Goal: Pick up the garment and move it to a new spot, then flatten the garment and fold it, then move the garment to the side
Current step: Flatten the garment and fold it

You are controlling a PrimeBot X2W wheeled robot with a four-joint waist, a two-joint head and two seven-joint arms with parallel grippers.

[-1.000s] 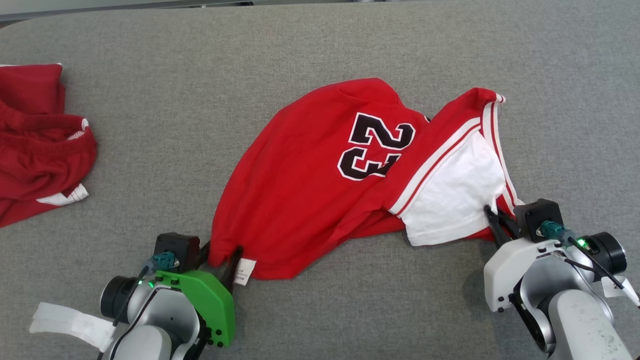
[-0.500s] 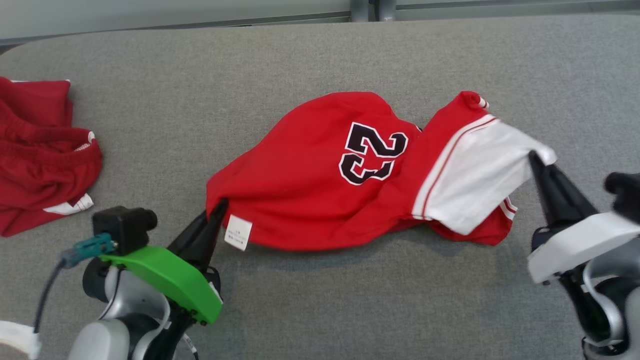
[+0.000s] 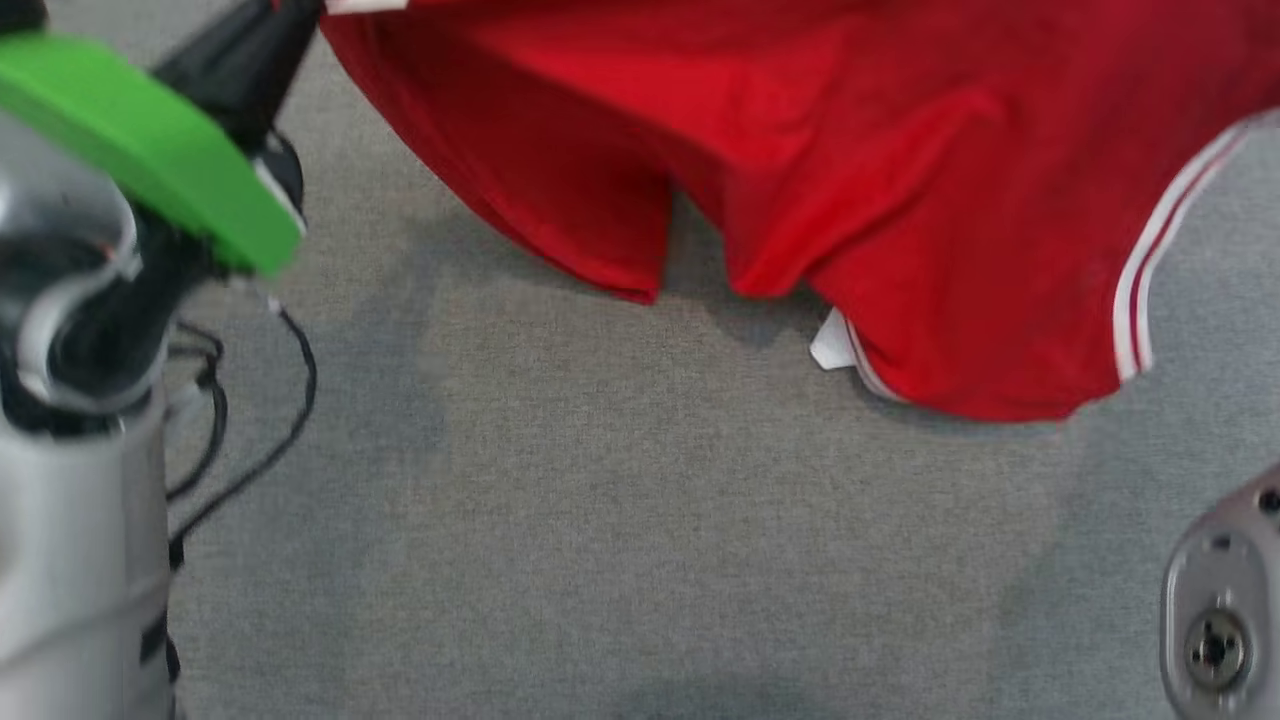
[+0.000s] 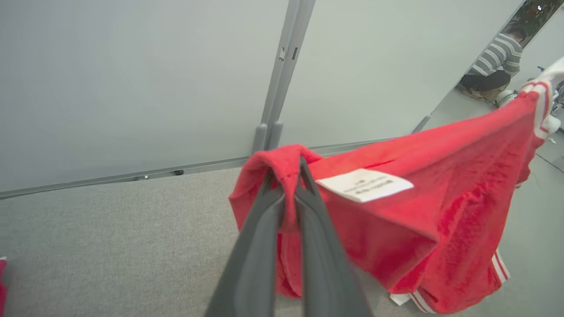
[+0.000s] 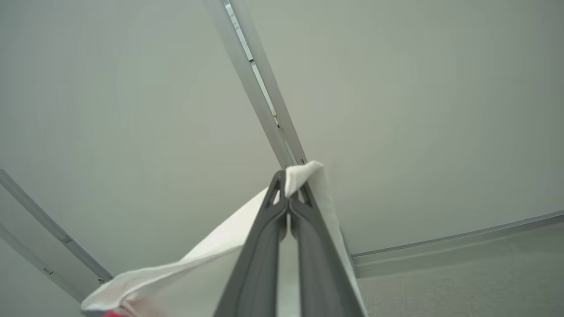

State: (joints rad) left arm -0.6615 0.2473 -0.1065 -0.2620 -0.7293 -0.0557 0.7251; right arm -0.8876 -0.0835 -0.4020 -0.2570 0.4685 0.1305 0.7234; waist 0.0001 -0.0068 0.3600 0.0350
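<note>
My left tool [image 4: 285,176] is pressed together, pinching a bunched red corner of the garment [image 4: 418,198]. White label [image 4: 363,185] lies just beside that pinch, printed side up. In the head view the left tool [image 3: 285,30] sits top left under its green cover, at the garment's [image 3: 850,150] edge.

My right tool [image 5: 288,189] is pressed together too, pinching a white fold of the garment [image 5: 220,246] in front of a pale wall [image 5: 418,110].

The garment is red with white-and-red stripe trim and hangs stretched between the two tools above the grey tabletop [image 3: 600,550]. It sags in the middle, with its shadow on the cloth below. I cannot tell whether the lowest hem touches the tabletop.

Person [image 4: 493,66] in a striped top is crouched far off, top right of the left wrist view.
</note>
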